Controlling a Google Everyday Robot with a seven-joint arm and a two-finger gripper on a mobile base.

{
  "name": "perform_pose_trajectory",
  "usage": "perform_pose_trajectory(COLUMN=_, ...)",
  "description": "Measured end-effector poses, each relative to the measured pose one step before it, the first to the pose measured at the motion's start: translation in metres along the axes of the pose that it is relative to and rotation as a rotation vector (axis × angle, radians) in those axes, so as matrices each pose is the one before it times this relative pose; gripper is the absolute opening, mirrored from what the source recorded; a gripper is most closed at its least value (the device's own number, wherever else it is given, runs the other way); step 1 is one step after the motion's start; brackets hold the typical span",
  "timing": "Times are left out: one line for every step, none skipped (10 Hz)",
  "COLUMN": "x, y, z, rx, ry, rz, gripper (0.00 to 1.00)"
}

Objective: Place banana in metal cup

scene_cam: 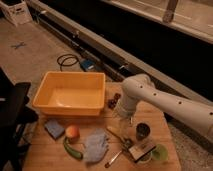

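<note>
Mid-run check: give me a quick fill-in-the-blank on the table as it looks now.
The big bin is ____ in colour. In the camera view, the banana lies to the ____ of the metal cup. The gripper hangs closer to the banana than to the round orange-pink ____.
Missing words: yellow; left; peach.
</note>
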Motion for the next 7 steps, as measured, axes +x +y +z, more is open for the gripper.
perform_pose_trajectory(x=0.00261, y=-0.00012, z=0.01088, rx=-0.00748, ry=-0.00102, rz=-0.0036, gripper=0.65)
perform_pose_trajectory(x=0.00164, y=-0.00112, z=0.00716, rx=-0.00141, ry=-0.00056, rz=-0.00227, gripper=0.65)
perform_pose_trajectory(x=0.00214, y=-0.00167, z=0.00593, rx=0.0067, ry=0.00509, rz=-0.00194, gripper=0.65)
perform_pose_trajectory(x=0.00279, y=-0.0003, z=0.00379, rx=0.00577, ry=0.00353, rz=0.00114, gripper=0.65)
perform_pose_trajectory(x=0.00101, y=-0.00087, z=0.00271, rx=0.00454, ry=0.00199, rz=-0.00216, gripper=0.65)
perform_pose_trajectory(x=0.00104, y=-0.0013, z=0.00368, rx=0.00311, ry=0.00062, rz=-0.00146, gripper=0.65)
perform_pose_trajectory(x=0.00138, y=-0.0014, z=0.00429, rx=0.00159, ry=-0.00087, rz=0.00038, gripper=0.65)
